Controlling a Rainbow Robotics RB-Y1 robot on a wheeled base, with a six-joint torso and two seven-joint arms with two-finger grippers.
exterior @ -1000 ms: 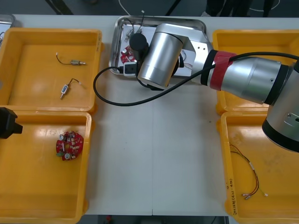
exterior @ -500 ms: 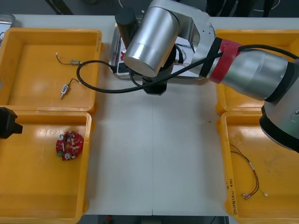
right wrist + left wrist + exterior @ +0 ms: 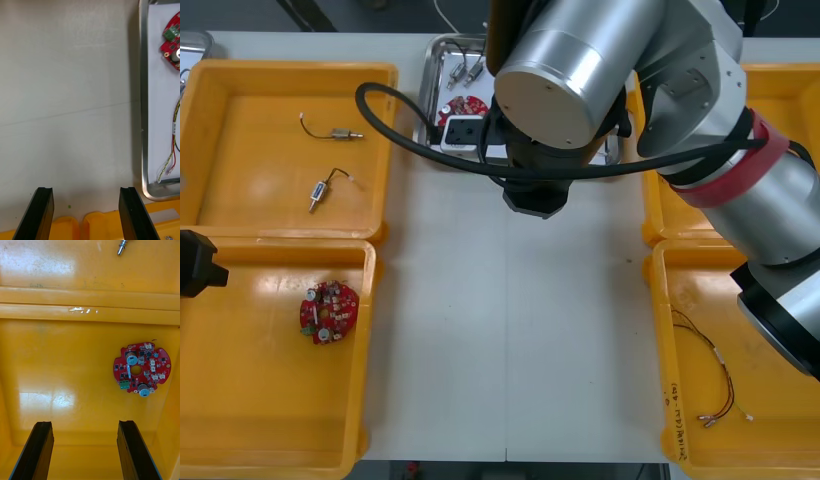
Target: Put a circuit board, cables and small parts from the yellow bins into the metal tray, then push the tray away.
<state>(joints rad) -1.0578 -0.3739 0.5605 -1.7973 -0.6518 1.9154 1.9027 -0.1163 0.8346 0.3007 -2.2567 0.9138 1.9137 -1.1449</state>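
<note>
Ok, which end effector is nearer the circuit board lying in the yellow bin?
Left. The left end effector hangs open over that yellow bin, the circuit board just beyond its fingers. The right end effector is open over the table beside the metal tray.

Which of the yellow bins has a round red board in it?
The near left bin: a red circuit board lies in it. The far left bin holds small metal parts, the near right bin a cable.

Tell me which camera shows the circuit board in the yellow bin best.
The left wrist view: the circuit board lies face up, close, beyond the open left tool. The front view shows it small in the near left yellow bin.
</note>
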